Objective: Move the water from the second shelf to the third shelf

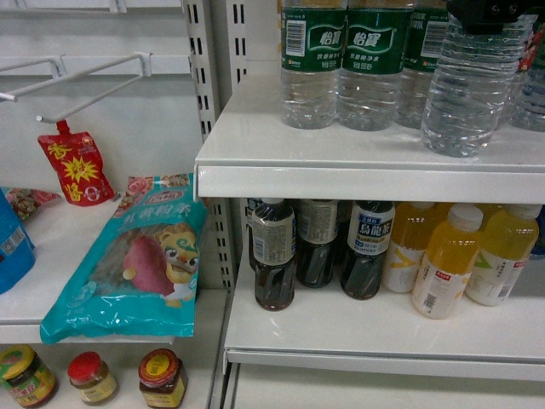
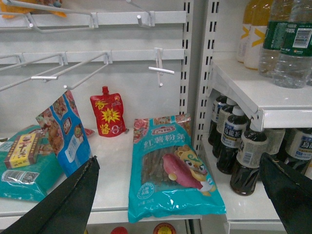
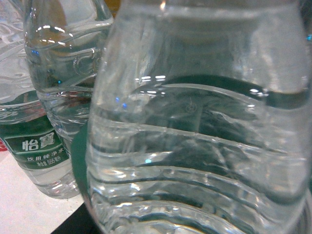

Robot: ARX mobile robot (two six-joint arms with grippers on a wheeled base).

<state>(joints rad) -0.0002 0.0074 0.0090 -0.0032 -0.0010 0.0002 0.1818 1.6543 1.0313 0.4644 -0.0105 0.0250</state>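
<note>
A clear ribbed water bottle [image 1: 468,85] stands out in front of the row on the upper white shelf [image 1: 255,162], its base close to the shelf's front edge. My right gripper [image 1: 492,15] shows as a black shape at the top of the head view, shut on that bottle's upper part. The same bottle [image 3: 195,146] fills the right wrist view and hides the fingers. Other green-labelled water bottles [image 1: 342,60] stand behind it. My left gripper [image 2: 180,195] hangs open and holds nothing, in front of a teal snack bag [image 2: 170,165].
Dark tea bottles [image 1: 274,256] and yellow juice bottles [image 1: 447,264] fill the shelf below. To the left are wire hooks [image 1: 85,81], a red pouch [image 1: 75,166], a teal snack bag [image 1: 136,264] and jars [image 1: 162,379] underneath.
</note>
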